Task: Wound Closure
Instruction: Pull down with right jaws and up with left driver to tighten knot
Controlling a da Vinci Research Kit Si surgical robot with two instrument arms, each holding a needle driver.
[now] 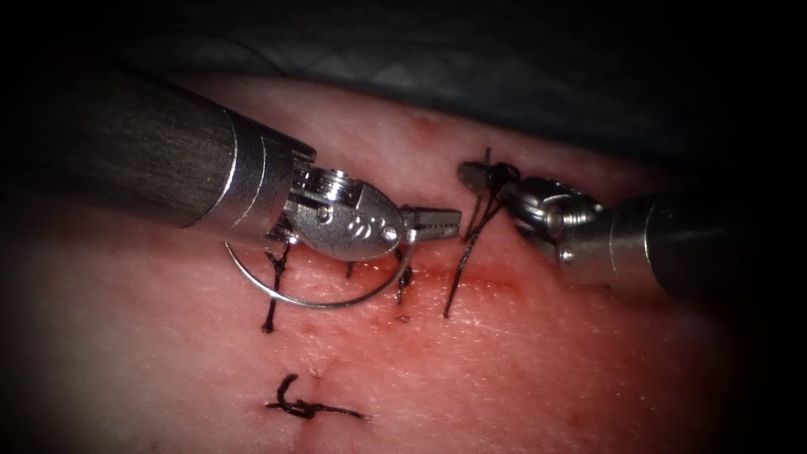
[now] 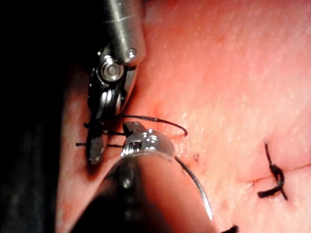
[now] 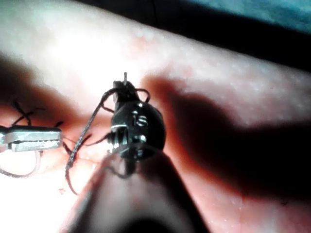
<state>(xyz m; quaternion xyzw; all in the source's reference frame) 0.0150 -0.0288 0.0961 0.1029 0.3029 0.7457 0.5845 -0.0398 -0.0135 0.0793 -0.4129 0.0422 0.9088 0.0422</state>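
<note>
Pressed together, the jaws of the left arm's tool (image 1: 433,224) point toward the picture's right in the endoscope view, just above the cut (image 1: 471,273); whether anything is pinched between them is hard to make out. Its wrist covers part of the curved needle (image 1: 315,301), so the grip point along the curve stays hidden. What shows of the needle is a bare steel arc swinging out below the wrist over the tissue (image 1: 546,370) — one end vanishes behind the shaft on the left, the other rises toward the jaws beside a dark stitch (image 1: 403,284). Whether either end enters the tissue cannot be told.

Jaws of the right arm's tool (image 1: 475,176) look closed, with dark thread (image 1: 471,244) wound around them; one strand drops from there to the tissue at the cut. Whether the thread is clamped inside or only looped round the outside is unclear, also in the right wrist view, where the strands wrap the tool's tip (image 3: 124,92).

Further stitches cross the cut under the left tool, and a finished knot (image 1: 303,408) with short ends lies nearer the camera — red fluid (image 1: 496,282) tints the cut.
</note>
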